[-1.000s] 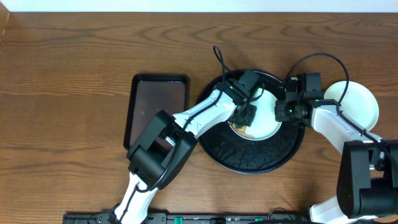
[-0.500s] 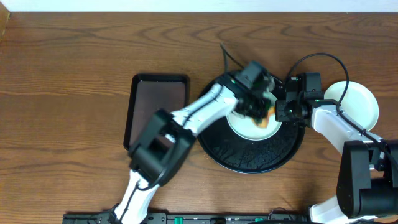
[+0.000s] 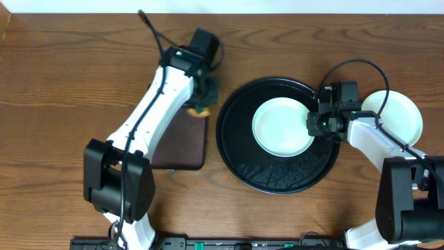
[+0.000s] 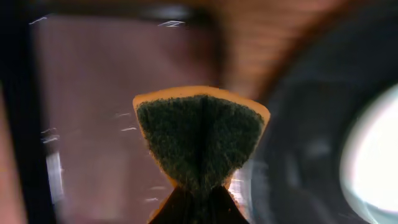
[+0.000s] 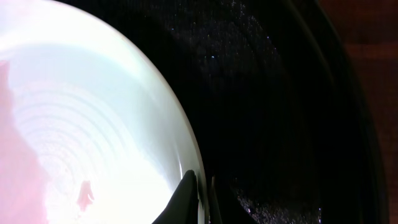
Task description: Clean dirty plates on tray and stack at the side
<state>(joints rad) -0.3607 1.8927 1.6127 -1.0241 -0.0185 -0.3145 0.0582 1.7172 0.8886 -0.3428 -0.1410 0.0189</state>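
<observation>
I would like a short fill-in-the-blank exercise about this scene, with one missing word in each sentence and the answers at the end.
1. The left gripper holds a green and yellow ____ over the rectangular dark brown tray.
2. The large round glossy black tray carries only ____ pale round plate, whose rim the right gripper pinches.
3. A second pale round plate rests on the wooden table, to the ____ of the black tray in the overhead view.
Missing words: sponge; one; right.

Right gripper (image 3: pixel 313 125) blocks the plate (image 3: pixel 277 127) rightward; its left lies free.
</observation>
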